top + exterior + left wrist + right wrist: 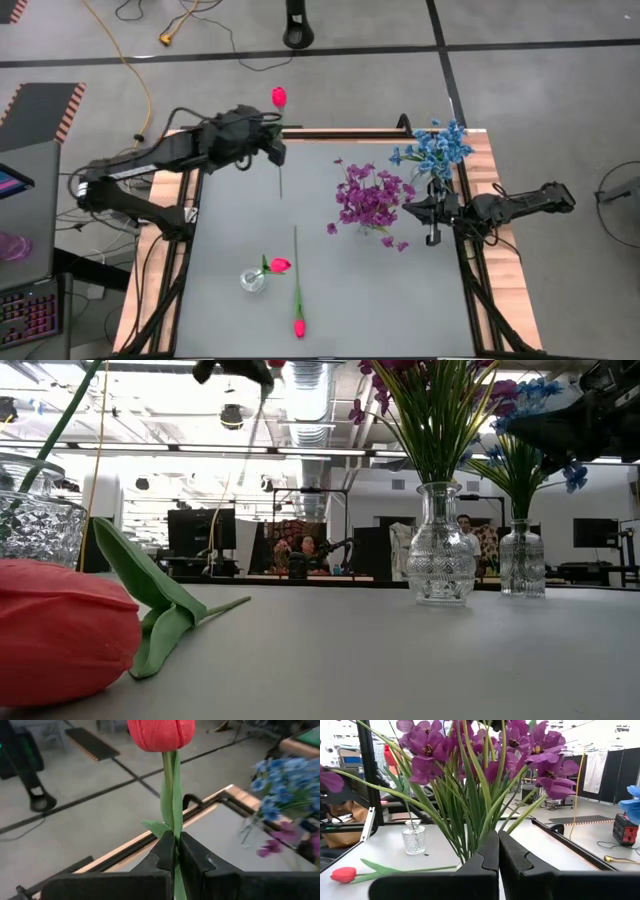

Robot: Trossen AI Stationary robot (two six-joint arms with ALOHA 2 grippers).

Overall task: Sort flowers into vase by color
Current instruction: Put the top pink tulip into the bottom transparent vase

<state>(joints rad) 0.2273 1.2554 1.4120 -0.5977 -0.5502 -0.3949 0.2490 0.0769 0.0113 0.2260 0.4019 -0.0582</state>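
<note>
- Your left hand is up at the far left part of the tabletop, fingers pinching the green stem of a red tulip; the bud sits above the far edge and the stem hangs down below the hand.
- Your right hand is at the right side, just beside the purple bunch, with its fingers pressed together and nothing between them.
- The purple bunch stands upright in a cut-glass vase right of centre.
- The blue bunch stands in a second glass vase near the far right corner, just behind the purple one.
- A small round glass vase near the front left holds one tulip bud, which leans to the right over its rim.
- A loose tulip lies flat on the tabletop just right of that small vase, bud toward the front edge and stem pointing away.
</note>
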